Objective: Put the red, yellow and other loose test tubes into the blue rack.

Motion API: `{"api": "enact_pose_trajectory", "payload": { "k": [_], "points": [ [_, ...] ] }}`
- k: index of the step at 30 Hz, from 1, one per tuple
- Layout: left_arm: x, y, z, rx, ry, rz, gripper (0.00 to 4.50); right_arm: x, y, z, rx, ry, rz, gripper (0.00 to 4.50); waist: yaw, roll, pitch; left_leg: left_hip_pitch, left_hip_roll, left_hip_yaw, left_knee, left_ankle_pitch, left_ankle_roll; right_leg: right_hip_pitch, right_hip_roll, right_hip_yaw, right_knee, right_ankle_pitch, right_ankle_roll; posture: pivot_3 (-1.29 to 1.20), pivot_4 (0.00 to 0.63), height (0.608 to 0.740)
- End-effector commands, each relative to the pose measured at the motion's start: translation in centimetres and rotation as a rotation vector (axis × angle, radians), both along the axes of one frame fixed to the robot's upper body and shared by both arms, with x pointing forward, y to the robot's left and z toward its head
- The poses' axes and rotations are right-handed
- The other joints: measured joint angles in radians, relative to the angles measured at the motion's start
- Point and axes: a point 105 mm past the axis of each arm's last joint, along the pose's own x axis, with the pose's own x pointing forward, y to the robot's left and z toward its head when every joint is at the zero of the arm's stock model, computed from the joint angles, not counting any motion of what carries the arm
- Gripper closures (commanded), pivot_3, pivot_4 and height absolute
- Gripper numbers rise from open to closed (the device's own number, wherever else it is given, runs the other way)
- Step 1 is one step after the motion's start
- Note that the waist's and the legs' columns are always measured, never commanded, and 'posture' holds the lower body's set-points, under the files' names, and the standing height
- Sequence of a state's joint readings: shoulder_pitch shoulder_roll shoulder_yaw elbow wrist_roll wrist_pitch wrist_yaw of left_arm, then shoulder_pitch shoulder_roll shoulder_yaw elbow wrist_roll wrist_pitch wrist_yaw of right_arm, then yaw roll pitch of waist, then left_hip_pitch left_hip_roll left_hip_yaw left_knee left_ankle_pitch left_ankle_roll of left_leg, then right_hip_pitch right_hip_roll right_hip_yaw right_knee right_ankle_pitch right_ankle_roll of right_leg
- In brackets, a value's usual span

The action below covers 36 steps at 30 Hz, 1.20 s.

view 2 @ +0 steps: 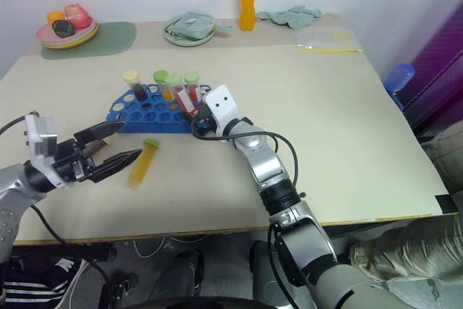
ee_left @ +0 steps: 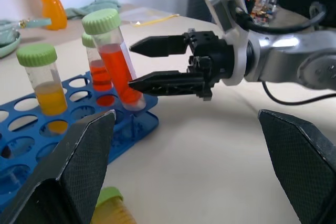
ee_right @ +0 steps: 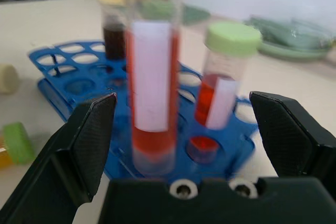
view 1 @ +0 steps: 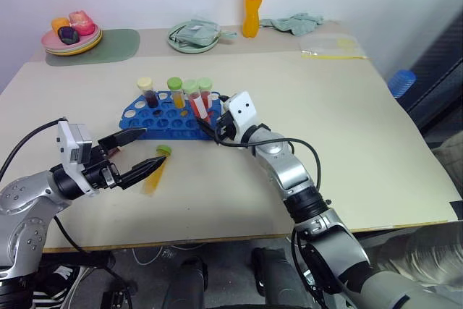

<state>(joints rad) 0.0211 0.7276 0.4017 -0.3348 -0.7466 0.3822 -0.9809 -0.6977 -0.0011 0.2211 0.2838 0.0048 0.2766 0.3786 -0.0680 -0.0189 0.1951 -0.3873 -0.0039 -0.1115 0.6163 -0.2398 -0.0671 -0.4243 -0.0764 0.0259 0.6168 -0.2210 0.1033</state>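
Observation:
The blue rack (view 1: 160, 117) holds a dark tube with a cream cap (view 1: 147, 92), a yellow tube (view 1: 175, 92) and two red tubes with green caps. The nearer red tube (view 1: 194, 100) leans in a hole at the rack's right end. My right gripper (view 1: 211, 125) is open beside it, and in the right wrist view that red tube (ee_right: 152, 87) stands between the spread fingers, untouched. A loose yellow tube (view 1: 154, 175) with a green cap lies on the table in front of the rack. My left gripper (view 1: 156, 145) is open, its lower finger over this tube.
At the back of the table are a stack of plates with fruit (view 1: 71, 40) on a green mat, a green plate with a cloth (view 1: 194, 37), an orange drink bottle (view 1: 252, 5), a crumpled cloth (view 1: 293, 23) and a plastic bag (view 1: 333, 47).

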Motion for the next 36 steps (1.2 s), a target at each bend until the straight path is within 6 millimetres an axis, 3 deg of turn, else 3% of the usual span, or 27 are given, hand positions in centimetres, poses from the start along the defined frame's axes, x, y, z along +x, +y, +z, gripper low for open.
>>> {"api": "enact_pose_trajectory", "payload": {
  "k": [1,7,31,34,36],
  "points": [
    [0.0,-0.3,0.6,0.007,-0.043,-0.011,0.00,-0.6,0.5,3.2,0.023,-0.027,0.046,0.02,0.000,0.000,0.000,0.000,0.000,0.000,0.000,0.000,0.000,0.000,0.000,0.000,0.000,0.000,0.000,0.00,0.150,0.740],
    [0.0,-0.4,0.5,0.002,-0.042,-0.010,0.00,-2.1,1.1,5.0,0.007,0.104,0.116,0.02,0.000,0.000,0.000,0.000,0.000,0.000,0.000,0.000,0.000,0.000,0.000,0.000,0.000,0.000,0.000,0.00,0.150,0.740],
    [0.0,-0.4,0.3,-0.008,-0.048,0.004,0.00,-0.3,3.6,5.8,0.035,0.178,0.073,0.02,0.000,0.000,0.000,-0.001,0.000,0.000,0.000,0.000,0.000,-0.001,0.000,0.000,0.000,0.000,0.000,0.00,0.150,0.740],
    [0.0,-0.5,0.3,-0.011,-0.049,0.002,0.00,-0.3,3.8,5.8,0.041,0.181,0.072,0.90,-0.001,0.000,0.000,-0.001,0.000,0.000,0.000,0.000,0.000,-0.001,0.000,0.000,0.000,0.000,0.000,0.00,0.150,0.740],
    [0.0,-0.6,0.3,-0.011,-0.049,0.002,0.00,-0.3,4.0,5.7,0.040,0.183,0.075,1.89,-0.001,0.000,0.000,-0.001,0.000,0.000,0.000,0.000,0.000,-0.001,0.000,0.000,0.000,0.000,0.000,0.00,0.150,0.740]
  ]
}}
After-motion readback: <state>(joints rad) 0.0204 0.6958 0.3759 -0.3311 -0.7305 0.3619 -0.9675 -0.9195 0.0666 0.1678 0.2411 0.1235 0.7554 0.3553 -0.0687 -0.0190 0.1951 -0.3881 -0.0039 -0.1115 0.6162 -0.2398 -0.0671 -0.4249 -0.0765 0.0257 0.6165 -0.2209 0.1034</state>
